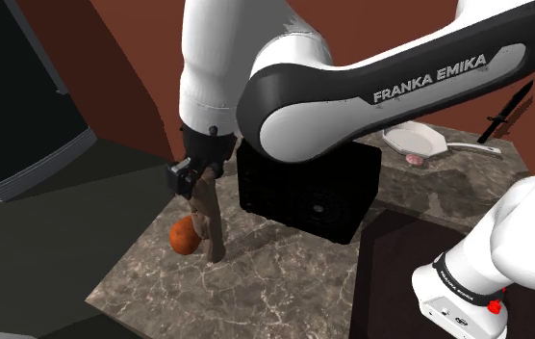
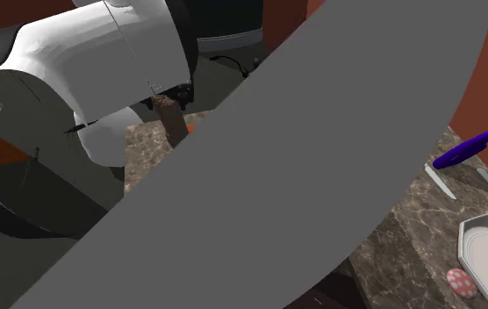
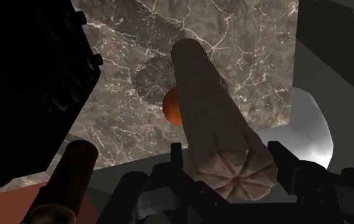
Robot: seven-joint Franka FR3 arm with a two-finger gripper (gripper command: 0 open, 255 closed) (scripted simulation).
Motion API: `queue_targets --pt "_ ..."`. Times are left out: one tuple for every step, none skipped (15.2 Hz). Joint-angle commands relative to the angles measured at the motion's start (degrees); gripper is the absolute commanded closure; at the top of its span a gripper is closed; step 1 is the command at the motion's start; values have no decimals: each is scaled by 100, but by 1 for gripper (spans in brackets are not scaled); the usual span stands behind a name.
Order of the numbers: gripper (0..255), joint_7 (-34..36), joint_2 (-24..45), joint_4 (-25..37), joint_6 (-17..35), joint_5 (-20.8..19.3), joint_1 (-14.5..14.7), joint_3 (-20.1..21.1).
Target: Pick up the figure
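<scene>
Marbled counter [image 1: 285, 279], rust walls [image 1: 112, 82]; pincer [image 3: 227, 149] clasps figure [image 3: 211, 108]

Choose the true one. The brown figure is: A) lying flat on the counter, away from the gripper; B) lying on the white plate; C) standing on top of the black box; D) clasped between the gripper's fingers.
D: in the wrist view the gripper clasps the brown figure between its fingers, above the marble counter.
</scene>
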Motion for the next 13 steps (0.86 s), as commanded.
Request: queue_targets --pt "255 -20 -28 141 -158 28 0 2" --pt "255 -33 -45 203 -232 45 -2 1" --pt "255 -46 -61 265 -306 60 -4 1" --pt "255 -57 -75 329 -381 74 -5 0" --pt "255 -67 -87 395 -455 87 -7 -1" --pt "255 -76 -98 462 -531 98 -8 -2" --pt "255 -85 -107 530 -606 107 -9 -2" --pt "255 -92 -115 600 -681 115 -9 -3" --pt "255 -99 -121 671 -757 122 -10 -3" --pt "255 -104 -126 743 -833 127 -10 -4" --pt "255 -109 -129 818 -910 132 -11 -4" --pt "255 -110 -130 828 -921 133 -11 -4" --pt "255 -110 -129 829 -921 132 -11 -4"
